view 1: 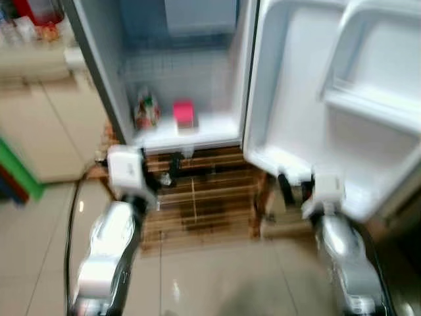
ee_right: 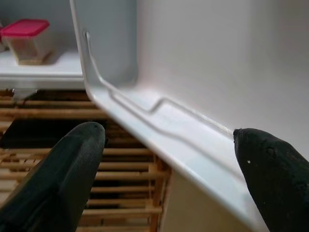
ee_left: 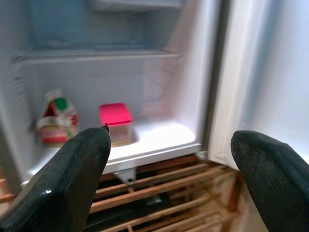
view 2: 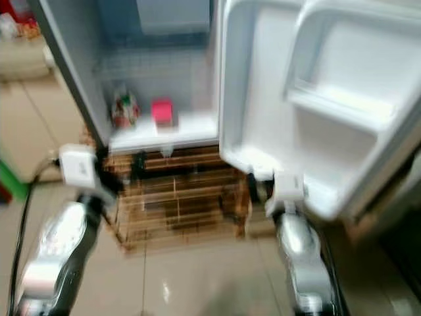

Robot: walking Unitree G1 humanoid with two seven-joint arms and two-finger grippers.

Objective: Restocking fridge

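Grippers are hanging nearest us, both spread wide with nothing between the fingers: our left gripper (ee_left: 169, 179) is facing the fridge (view 1: 99, 72), our right gripper (ee_right: 169, 179) is sitting just in front of the open door's inner side. Beyond them, a wooden rack (view 1: 197, 197) is holding the fridge up. Farther in, a carton (ee_left: 57, 121) and a pink-lidded box (ee_left: 116, 121) are resting on the bottom shelf.

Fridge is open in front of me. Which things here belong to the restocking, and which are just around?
Job:
fridge, door open
carton on its floor
red-lidded tub beside it
left gripper, open, empty
right gripper, open, in front of the door's lower edge

Around:
wooden stand under the fridge
counter, far left
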